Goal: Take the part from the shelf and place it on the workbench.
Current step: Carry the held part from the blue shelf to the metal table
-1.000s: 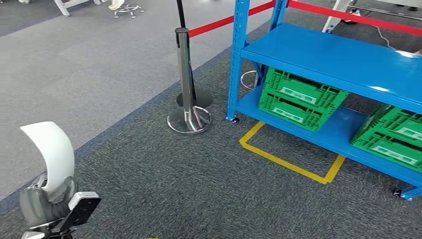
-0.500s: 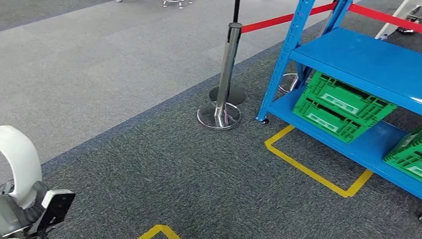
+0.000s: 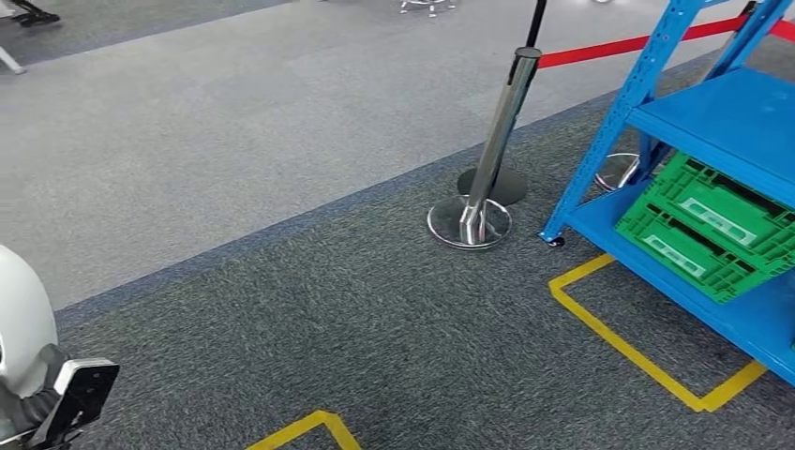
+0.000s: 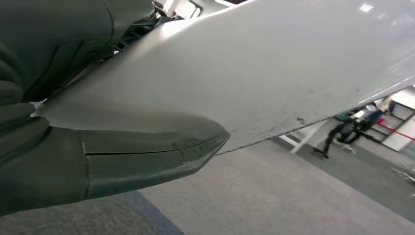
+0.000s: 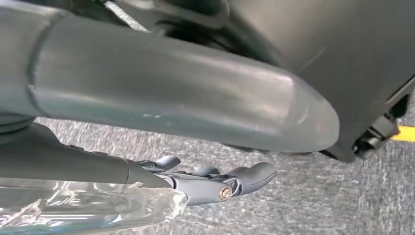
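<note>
From up high, the robot's left hand sits at the bottom left corner, grey fingers wrapped under a curved white plastic part that rises above it, so the part is off the shelf and held out over the dark grey carpet floor. A small black-and-white wrist module sticks out just beside the hand. Across the floor, a lighter grey strip of carpet runs behind the dark one. A polished chrome barrier post stands tilted in the picture on its round base, with a red belt running from its top toward the blue steel shelf rack on the right. Two green plastic crates, stacked one on the other, rest on the rack's bottom board. Yellow tape lines mark a rectangle on the carpet in front of the rack, and another yellow corner shows near the bottom edge.

At the left wrist, the thick grey thumb presses against the broad white surface of the part, with the darker fingers on its other side: a firm grip. Beyond the part, a person walks far off across the grey floor.

At the right wrist, the right hand hangs above the speckled carpet, its thumb long and grey across the picture, the darker fingers lying loosely extended with nothing between them.
</note>
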Controlling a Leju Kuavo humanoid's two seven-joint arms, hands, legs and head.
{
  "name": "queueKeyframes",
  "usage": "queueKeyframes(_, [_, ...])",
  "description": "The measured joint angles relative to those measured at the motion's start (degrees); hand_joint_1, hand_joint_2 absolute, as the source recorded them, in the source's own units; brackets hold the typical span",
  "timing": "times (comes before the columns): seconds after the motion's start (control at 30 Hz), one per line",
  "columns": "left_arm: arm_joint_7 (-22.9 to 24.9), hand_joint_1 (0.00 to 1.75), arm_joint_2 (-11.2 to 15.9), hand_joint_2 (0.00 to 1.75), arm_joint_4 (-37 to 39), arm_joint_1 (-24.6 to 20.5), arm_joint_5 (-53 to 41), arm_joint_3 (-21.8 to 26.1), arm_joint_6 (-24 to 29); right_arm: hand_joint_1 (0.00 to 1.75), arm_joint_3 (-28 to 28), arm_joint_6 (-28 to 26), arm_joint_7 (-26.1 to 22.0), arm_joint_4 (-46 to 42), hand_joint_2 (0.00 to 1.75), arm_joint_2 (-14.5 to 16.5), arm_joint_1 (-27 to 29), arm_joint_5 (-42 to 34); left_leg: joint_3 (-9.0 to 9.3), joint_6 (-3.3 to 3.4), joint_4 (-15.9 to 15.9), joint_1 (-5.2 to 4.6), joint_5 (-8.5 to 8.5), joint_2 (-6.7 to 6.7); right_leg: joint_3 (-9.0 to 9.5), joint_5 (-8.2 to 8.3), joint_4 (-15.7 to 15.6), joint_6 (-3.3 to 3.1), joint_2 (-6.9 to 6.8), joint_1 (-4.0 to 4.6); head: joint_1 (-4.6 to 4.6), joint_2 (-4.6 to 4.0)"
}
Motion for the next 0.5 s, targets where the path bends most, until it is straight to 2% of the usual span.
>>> queueKeyframes(0.07, [-0.1,1.43,-0.3,1.75,-0.3,0.0,-0.7,0.9,0.1,0.00,0.0,0.0,0.0,0.0,0.00,0.1,0.1,0.0,-2.69,-0.53,6.1,0.05,-3.58,3.12,0.02,0.14,-0.2,-0.39,-1.59,0.07,-0.26,0.00])
queueKeyframes(0.1, [-0.1,1.43,-0.4,1.75,-0.4,0.0,-1.3,1.4,0.2,0.00,0.0,0.0,0.0,0.0,0.00,0.1,0.2,0.0,-4.50,-0.80,10.0,0.17,-5.46,4.01,-0.04,0.12,-0.2,-0.47,-2.44,0.14,-0.36,0.00])
queueKeyframes(0.13, [-0.2,1.43,-0.6,1.75,-0.5,0.1,-2.0,1.9,0.3,0.00,0.0,0.0,0.1,0.0,0.00,0.1,0.3,0.0,-5.90,-1.00,13.2,0.32,-6.65,4.43,-0.11,0.10,-0.2,-0.49,-3.29,0.21,-0.35,0.00])
queueKeyframes(0.17, [-0.3,1.43,-0.8,1.75,-0.7,0.3,-2.5,2.5,0.5,0.00,0.0,0.0,0.1,0.0,0.00,0.1,0.4,0.0,-6.47,-1.14,14.6,0.45,-6.79,4.63,-0.16,0.08,-0.2,-0.51,-4.09,0.25,-0.34,0.00])
queueKeyframes(0.2, [-0.4,1.43,-1.0,1.75,-1.0,0.4,-2.8,3.2,0.6,0.00,0.0,0.0,0.1,0.0,0.00,0.1,0.4,0.0,-5.87,-1.19,13.8,0.56,-5.81,4.81,-0.16,0.06,-0.2,-0.49,-4.82,0.28,-0.34,0.00])
queueKeyframes(0.23, [-0.6,1.43,-1.3,1.75,-1.3,0.5,-3.0,3.8,0.5,0.00,0.0,0.0,0.1,0.0,0.00,0.1,0.3,0.0,-4.14,-1.14,10.8,0.60,-4.01,5.21,-0.09,0.02,-0.2,-0.43,-5.50,0.29,-0.35,0.00])
queueKeyframes(0.3, [-1.0,1.43,-1.6,1.75,-2.0,0.4,-2.9,5.1,0.1,0.00,0.0,0.0,0.1,0.0,0.00,0.2,0.3,0.0,0.39,-0.74,2.7,0.30,-0.81,7.55,0.15,-0.20,-0.1,-0.10,-6.72,0.46,-0.38,0.00])
queueKeyframes(0.33, [-1.2,1.43,-1.9,1.75,-2.4,0.3,-2.9,5.5,-0.3,0.00,0.0,0.0,0.1,0.0,0.00,0.2,0.3,0.0,1.85,-0.38,-0.1,0.04,-0.13,8.62,0.21,-0.32,0.0,0.15,-7.31,0.59,-0.37,0.00])
queueKeyframes(0.37, [-1.4,1.43,-2.0,1.75,-2.7,0.2,-2.9,5.9,-0.7,0.00,0.0,0.0,0.1,0.0,0.00,0.2,0.2,0.0,2.44,-0.02,-1.4,-0.23,-0.06,9.26,0.23,-0.42,0.1,0.40,-7.90,0.70,-0.38,0.00])
queueKeyframes(0.43, [-1.7,1.43,-2.5,1.75,-3.1,0.2,-2.6,6.6,-1.3,0.00,0.0,0.0,0.1,0.0,0.00,0.2,0.1,0.0,2.24,0.78,-1.9,-0.43,-0.04,8.40,0.28,-0.57,0.0,0.94,-9.03,0.72,-0.40,0.00])
queueKeyframes(0.47, [-1.9,1.43,-2.7,1.75,-3.4,0.3,-2.4,6.9,-1.4,0.00,0.0,0.0,0.1,0.0,0.00,0.2,0.0,0.0,2.20,1.15,-2.1,-0.37,0.16,7.80,0.15,-0.92,0.3,1.24,-8.54,0.63,-0.37,0.00])
queueKeyframes(0.5, [-2.0,1.43,-3.0,1.75,-3.6,0.3,-2.2,7.1,-1.5,0.00,0.0,-0.1,0.1,0.0,0.00,0.3,-0.1,0.0,2.18,1.56,-2.3,-0.25,0.37,7.25,-0.30,-1.72,1.3,1.49,-7.30,0.53,-0.28,0.00])
